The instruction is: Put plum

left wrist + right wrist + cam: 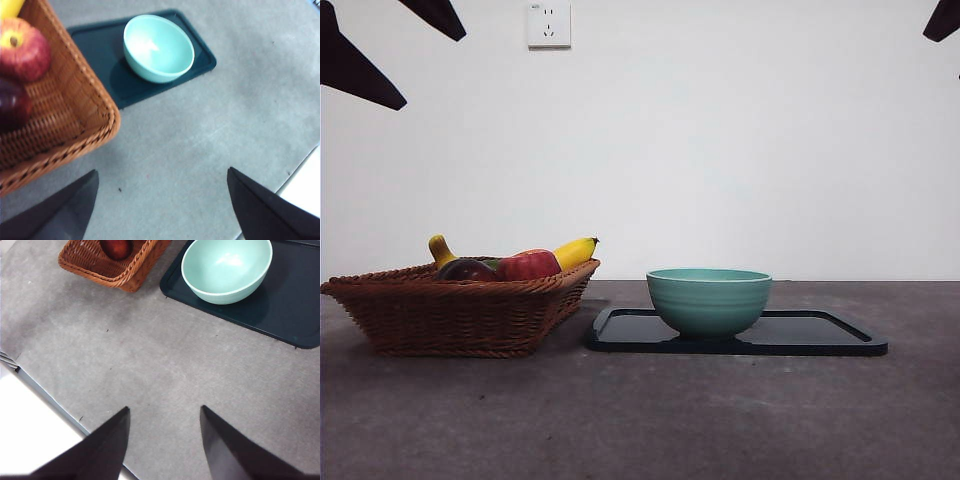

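The plum (467,269), dark maroon and glossy, lies in the wicker basket (460,315) at the left of the table, next to a red apple (528,265) and a yellow banana (575,251). In the left wrist view the plum (12,105) shows at the picture's left edge, beside the apple (22,50). My left gripper (162,171) hangs open above bare table beside the basket. My right gripper (164,409) is open too, over bare table short of the basket (115,270). A dark red fruit (116,247) shows there; whether it is the plum I cannot tell.
A teal bowl (708,300) stands on a black tray (820,335) right of the basket. It is empty in the wrist views (157,47) (226,267). Black arm tips show at both top corners of the front view. A white table border lies near each gripper.
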You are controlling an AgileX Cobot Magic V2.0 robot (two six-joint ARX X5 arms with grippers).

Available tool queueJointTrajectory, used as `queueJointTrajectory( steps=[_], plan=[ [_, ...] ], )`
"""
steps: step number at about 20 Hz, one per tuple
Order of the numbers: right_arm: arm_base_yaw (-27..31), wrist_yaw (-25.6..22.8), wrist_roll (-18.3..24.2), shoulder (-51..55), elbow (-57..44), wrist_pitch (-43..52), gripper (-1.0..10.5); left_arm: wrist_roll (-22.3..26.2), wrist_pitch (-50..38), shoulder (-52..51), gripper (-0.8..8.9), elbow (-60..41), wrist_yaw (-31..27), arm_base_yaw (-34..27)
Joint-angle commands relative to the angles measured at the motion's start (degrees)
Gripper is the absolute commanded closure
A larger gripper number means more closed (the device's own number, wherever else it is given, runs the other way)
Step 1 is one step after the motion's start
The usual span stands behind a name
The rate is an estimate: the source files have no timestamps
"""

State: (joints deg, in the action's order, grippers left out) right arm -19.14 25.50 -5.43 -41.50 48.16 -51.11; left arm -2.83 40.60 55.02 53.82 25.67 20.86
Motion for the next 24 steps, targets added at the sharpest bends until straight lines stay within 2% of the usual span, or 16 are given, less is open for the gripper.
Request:
queueJointTrajectory(
  steps=[1, 3, 5, 9, 15, 20, 24],
  plan=[
    [-0.35, -0.04, -1.22, -0.35, 0.35, 0.55, 7.2, 0.87, -0.79, 0.39, 4.11, 0.57, 0.33, 0.22],
    [-0.33, -0.37, -3.65, -0.39, 0.35, 1.38, 7.2, 0.85, -1.20, 0.39, 4.11, 0.57, 0.33, 0.22],
    [-0.17, -2.71, -8.09, -0.85, 0.35, 4.98, 7.2, 0.85, -1.22, 0.39, 4.11, 0.57, 0.35, 0.22],
    [0.31, -4.94, -14.16, -7.65, 0.44, 14.14, 6.2, 0.85, -1.33, 0.39, 4.11, 0.57, 0.33, 0.22],
    [3.69, -4.98, -13.66, -28.98, 6.56, 22.29, 6.2, 0.87, -1.62, 0.39, 4.11, 0.57, 0.33, 0.22],
    [4.33, -6.27, -11.43, -45.42, 17.59, 22.49, 6.2, 0.85, -1.53, 0.39, 4.11, 0.57, 0.33, 0.22],
    [4.26, -6.69, -10.45, -54.58, 23.26, 22.75, 6.2, 0.85, -1.46, 0.39, 4.11, 0.57, 0.33, 0.22]
  ],
)
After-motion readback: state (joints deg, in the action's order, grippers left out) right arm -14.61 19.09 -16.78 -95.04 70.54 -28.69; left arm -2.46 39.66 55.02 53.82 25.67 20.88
